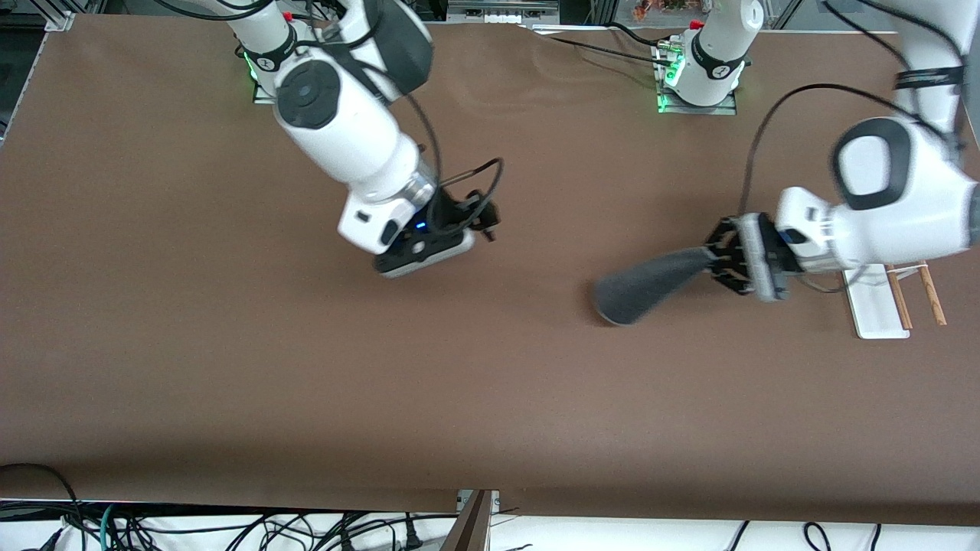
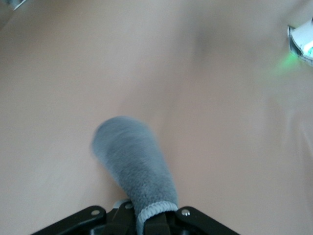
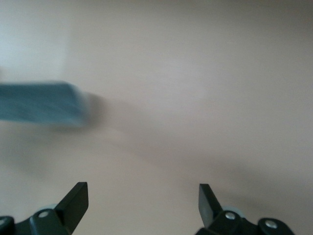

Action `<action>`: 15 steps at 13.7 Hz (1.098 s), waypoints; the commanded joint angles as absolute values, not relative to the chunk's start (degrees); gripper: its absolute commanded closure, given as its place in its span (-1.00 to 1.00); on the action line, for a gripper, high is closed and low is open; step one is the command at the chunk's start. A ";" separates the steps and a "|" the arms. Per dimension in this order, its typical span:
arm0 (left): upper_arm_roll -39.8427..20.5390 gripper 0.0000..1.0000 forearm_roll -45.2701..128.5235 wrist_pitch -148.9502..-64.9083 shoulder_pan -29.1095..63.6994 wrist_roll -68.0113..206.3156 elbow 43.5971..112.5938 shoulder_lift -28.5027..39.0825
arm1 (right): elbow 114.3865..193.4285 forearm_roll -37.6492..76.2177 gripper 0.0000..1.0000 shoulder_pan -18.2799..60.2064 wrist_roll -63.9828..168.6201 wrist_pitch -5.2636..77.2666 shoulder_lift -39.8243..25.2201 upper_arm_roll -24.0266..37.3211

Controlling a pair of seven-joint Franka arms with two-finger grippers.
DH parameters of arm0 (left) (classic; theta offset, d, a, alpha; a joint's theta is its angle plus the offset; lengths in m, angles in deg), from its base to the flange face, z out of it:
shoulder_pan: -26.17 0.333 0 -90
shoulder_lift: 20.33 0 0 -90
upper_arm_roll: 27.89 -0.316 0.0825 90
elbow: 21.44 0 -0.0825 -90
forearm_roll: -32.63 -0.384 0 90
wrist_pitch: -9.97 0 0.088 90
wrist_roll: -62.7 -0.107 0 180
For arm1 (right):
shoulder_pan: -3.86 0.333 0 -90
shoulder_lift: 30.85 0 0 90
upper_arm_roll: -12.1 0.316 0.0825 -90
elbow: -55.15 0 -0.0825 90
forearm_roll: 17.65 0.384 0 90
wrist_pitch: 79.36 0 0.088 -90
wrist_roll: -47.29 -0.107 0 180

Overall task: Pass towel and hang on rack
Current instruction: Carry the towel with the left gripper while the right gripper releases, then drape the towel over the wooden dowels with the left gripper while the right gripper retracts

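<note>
The towel [image 1: 647, 285] shows its dark grey face only and sticks out from my left gripper [image 1: 710, 260], which is shut on its pale-trimmed end, over the table toward the right arm's end. In the left wrist view the towel [image 2: 132, 156] hangs forward from the shut left gripper [image 2: 146, 221]. The rack [image 1: 877, 310], a white base with two thin brown rods [image 1: 932, 295], stands beside the left hand and is partly hidden by it. My right gripper [image 1: 487, 223] is open and empty over the middle of the table; its fingers stand wide apart in the right wrist view [image 3: 142, 191].
The brown table [image 1: 306, 383] carries nothing else. A blurred blue-grey shape [image 3: 44, 104] shows in the right wrist view; I cannot tell what it is. The arm bases [image 1: 697, 84] stand along the table's robot edge. Cables [image 1: 230, 528] hang below the edge nearest the front camera.
</note>
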State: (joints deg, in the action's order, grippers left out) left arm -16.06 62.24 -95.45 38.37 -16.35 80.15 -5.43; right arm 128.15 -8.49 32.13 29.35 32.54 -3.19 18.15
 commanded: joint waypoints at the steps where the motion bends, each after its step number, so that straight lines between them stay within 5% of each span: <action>1: -15.32 1.00 55.43 -87.00 45.83 -16.93 71.14 -2.33 | 128.18 -11.23 -1.00 28.94 32.77 26.39 -5.45 15.18; 3: -15.32 1.00 48.92 -84.00 50.23 -17.10 65.68 -0.74 | 129.76 -11.41 -1.00 23.22 39.60 22.01 -7.46 15.26; 8: -15.32 1.00 43.98 -82.23 64.99 -19.11 64.60 3.30 | 130.82 -12.63 -1.00 16.10 41.57 11.18 -13.70 11.57; 11: -16.37 1.00 42.49 -82.67 68.70 -22.73 60.67 8.04 | 133.88 -25.44 -1.00 13.97 41.75 11.70 -19.33 11.66; 15: -18.04 1.00 39.32 -82.93 70.90 -26.24 53.46 14.55 | 139.78 -25.30 -1.00 8.18 47.17 11.00 -24.17 11.74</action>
